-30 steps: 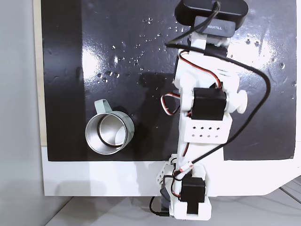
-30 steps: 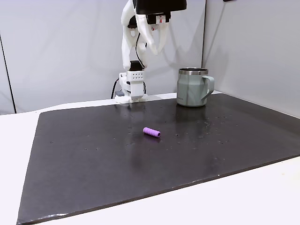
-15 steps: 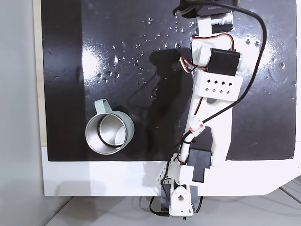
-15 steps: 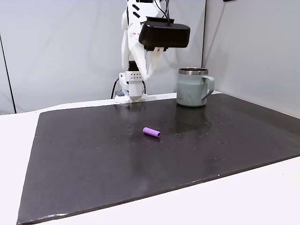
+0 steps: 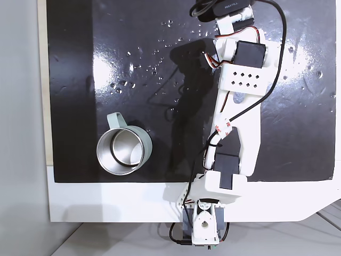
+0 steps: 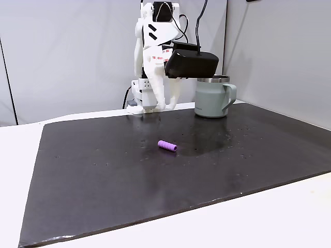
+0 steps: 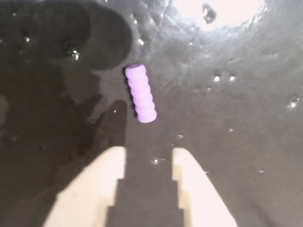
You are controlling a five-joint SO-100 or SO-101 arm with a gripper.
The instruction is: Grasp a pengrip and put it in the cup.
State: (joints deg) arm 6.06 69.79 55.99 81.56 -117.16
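Observation:
The pengrip (image 6: 167, 146), a short lilac ribbed tube, lies on its side on the black mat (image 6: 103, 175), a little in front of the arm. In the wrist view the pengrip (image 7: 140, 93) lies just beyond my two pale fingertips, slightly left of the gap. My gripper (image 7: 148, 153) is open and holds nothing. In a fixed view the gripper (image 6: 166, 107) hangs in the air above and behind the tube, pointing down. The sage-green cup (image 6: 213, 96) stands upright at the mat's far right; from above the cup (image 5: 124, 151) shows its steel inside, and the arm covers the pengrip.
The mat (image 5: 80, 53) is wet with small water drops (image 5: 133, 69) and shines under the light. White table (image 6: 289, 217) surrounds it, with grey walls behind and to the right. The arm's base (image 5: 205, 226) sits at the mat's edge beside the cup.
The arm has stretched out over the mat and the gripper has come down from high above toward the pengrip. Cup and pengrip have not moved.

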